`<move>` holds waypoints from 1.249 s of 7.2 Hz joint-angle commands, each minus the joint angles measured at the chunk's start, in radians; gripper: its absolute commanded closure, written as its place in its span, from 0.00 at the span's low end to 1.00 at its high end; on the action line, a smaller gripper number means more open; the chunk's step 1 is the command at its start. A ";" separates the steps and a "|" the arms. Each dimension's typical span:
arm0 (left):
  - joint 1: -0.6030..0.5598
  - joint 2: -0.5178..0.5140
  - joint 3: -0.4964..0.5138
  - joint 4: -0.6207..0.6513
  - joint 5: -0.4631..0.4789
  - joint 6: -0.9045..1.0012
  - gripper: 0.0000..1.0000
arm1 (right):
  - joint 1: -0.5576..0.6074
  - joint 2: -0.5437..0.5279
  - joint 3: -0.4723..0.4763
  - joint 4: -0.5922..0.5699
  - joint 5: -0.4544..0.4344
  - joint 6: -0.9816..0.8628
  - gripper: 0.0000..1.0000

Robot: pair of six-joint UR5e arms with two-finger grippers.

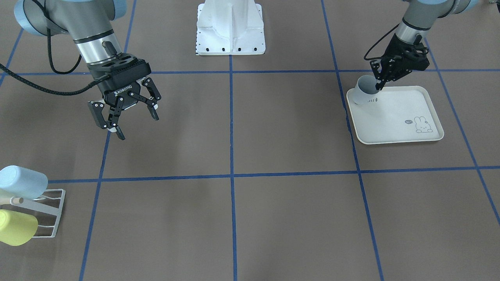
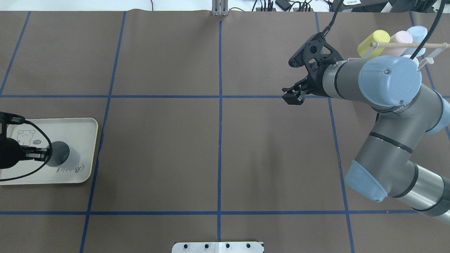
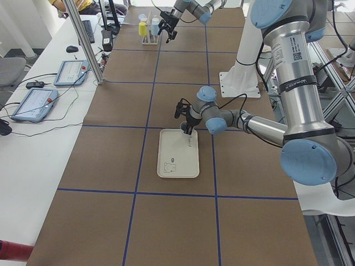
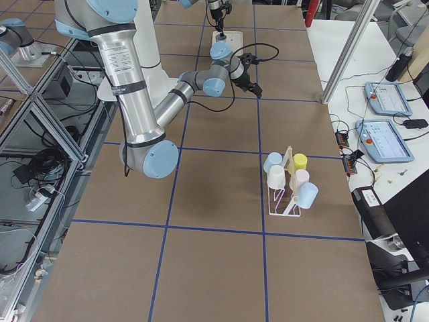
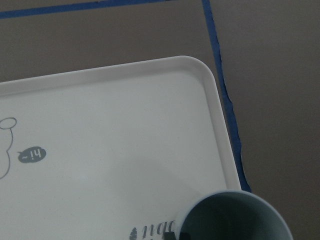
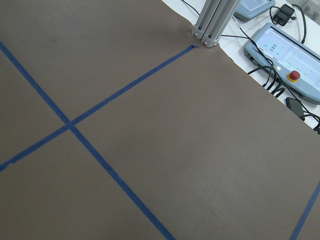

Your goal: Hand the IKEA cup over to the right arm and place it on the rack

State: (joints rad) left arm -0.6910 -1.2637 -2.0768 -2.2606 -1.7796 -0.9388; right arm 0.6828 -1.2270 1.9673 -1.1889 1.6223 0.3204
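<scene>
The left gripper (image 1: 379,82) straddles the rim of the cup (image 1: 362,95) standing on the tray (image 1: 386,123), fingers narrowed; whether it pinches is unclear. It should clamp squarely before lifting toward the open, empty right gripper (image 1: 125,117).

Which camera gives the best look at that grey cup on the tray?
Exterior front-facing: the grey cup shows nearly whole, wall and opening, at a corner of the tray. Overhead shows mostly its top; left wrist only part of its rim; exterior left shows it tiny; exterior right is too far to tell.
</scene>
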 commanded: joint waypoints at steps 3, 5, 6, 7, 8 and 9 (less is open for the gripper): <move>-0.160 -0.254 -0.058 0.041 -0.214 -0.028 1.00 | -0.078 0.011 -0.206 0.594 -0.001 0.060 0.00; -0.154 -0.459 -0.068 0.091 -0.326 -0.235 1.00 | -0.114 0.012 -0.304 0.849 0.001 0.063 0.00; -0.153 -0.561 -0.063 0.095 -0.355 -0.355 1.00 | -0.139 0.014 -0.339 0.953 0.001 0.063 0.01; -0.147 -0.621 -0.062 0.095 -0.356 -0.424 1.00 | -0.169 0.015 -0.349 1.039 0.001 0.062 0.01; -0.090 -0.660 -0.052 0.095 -0.342 -0.460 1.00 | -0.207 0.046 -0.347 1.092 -0.001 0.058 0.01; -0.075 -0.708 -0.025 0.096 -0.339 -0.477 1.00 | -0.229 0.085 -0.354 1.095 -0.005 0.058 0.01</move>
State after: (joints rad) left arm -0.7947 -1.9141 -2.1253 -2.1660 -2.1233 -1.3808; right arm 0.4854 -1.1806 1.6205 -0.1249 1.6208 0.3800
